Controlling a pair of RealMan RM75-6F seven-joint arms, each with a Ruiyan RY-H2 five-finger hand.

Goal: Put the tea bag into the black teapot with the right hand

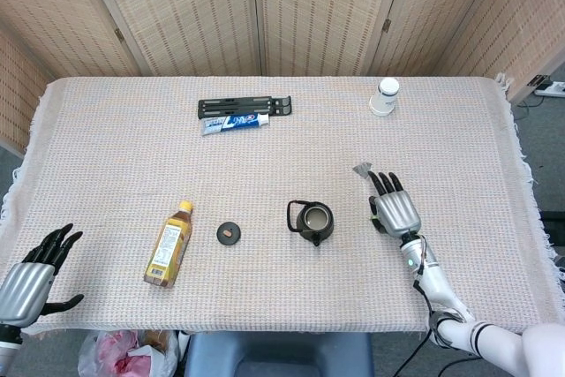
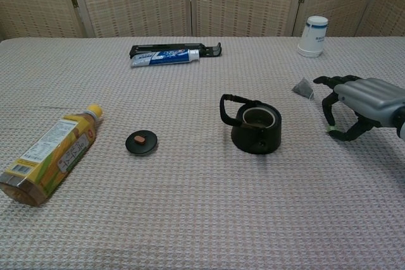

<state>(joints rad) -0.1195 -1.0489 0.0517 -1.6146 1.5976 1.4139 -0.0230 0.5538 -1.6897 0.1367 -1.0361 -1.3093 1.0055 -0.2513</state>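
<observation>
From the head view I see both arms: my left robot hand [image 1: 35, 273] sits off the near left corner of the counter [image 1: 115, 147], fingers spread and holding nothing. The chest view does not show it at all. What the chest view gives me instead is the side profile of my right robot hand [image 2: 355, 107]: raised just above the cloth, fingers apart and curved downward, thumb tucked below, the tea bag's green tag between finger and thumb. Its fingertips [image 2: 318, 81] are just beside the tea bag [image 2: 302, 87]; whether they touch it I cannot tell.

The tea bag [image 1: 362, 169] lies on the cloth to the right of the black teapot [image 1: 312, 222] and further from me, just ahead of my right robot hand [image 1: 395, 207] in the head view. The black teapot [image 2: 255, 127] stands upright and uncovered, its handle swung to the left.

Counted: one tea bag, one teapot, one round lid [image 2: 141, 142] lying flat left of the pot, one yellow bottle [image 2: 52, 155] on its side, one toothpaste tube [image 2: 164, 58] against one black holder [image 2: 174, 48], one white cup [image 2: 312, 36] upside down at the far right. Nothing stands between the tea bag and the pot.
</observation>
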